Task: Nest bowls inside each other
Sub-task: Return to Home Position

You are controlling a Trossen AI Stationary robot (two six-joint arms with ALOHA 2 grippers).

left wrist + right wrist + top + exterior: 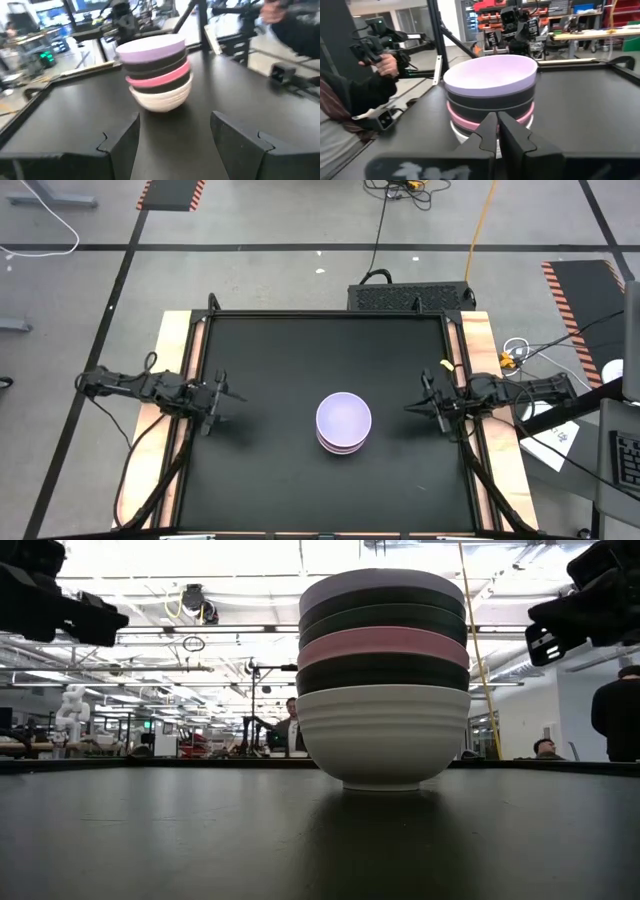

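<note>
Black mat (pixel 300 350): covered the tabletop, framed by pale wooden strips (pixel 172 360) down both sides.
Bowl stack (pixel 344 423): stood a little right of the mat's centre, well apart from every edge and from both grippers.
Open room: broad bare mat to the stack's left, a narrower band to its right, and bare mat toward the near and far edges too.
Left gripper (pixel 228 402): hung over the mat's left edge, pointed at the stack, fingers (pixel 120 145) spread wide with nothing between them.
Right gripper (pixel 410 408): hung just inside the mat's right edge, pointed at the stack, fingers (pixel 512 135) pressed together and gripping nothing.
Arm pose: reached inward from opposite sides of the table, roughly mirrored, held off the mat about level with the stack's upper bowls.
Low and wrist views: gave the whole nesting order from the bottom up, namely white bowl (pixel 383 735), black bowl (pixel 383 673), pink bowl (pixel 383 645), two more black bowls (pixel 383 610), then lavender bowl (pixel 383 580).
High and right wrist views: looked into the lavender bowl's hollow, the high view with only slivers of lower rims at one side.
Wrist views only: caught a person's hand (pixel 390 62) and dark sleeve (pixel 300 25) beyond the table's edge.
Far room, low view: held a person (pixel 290 725) standing behind the table.
</note>
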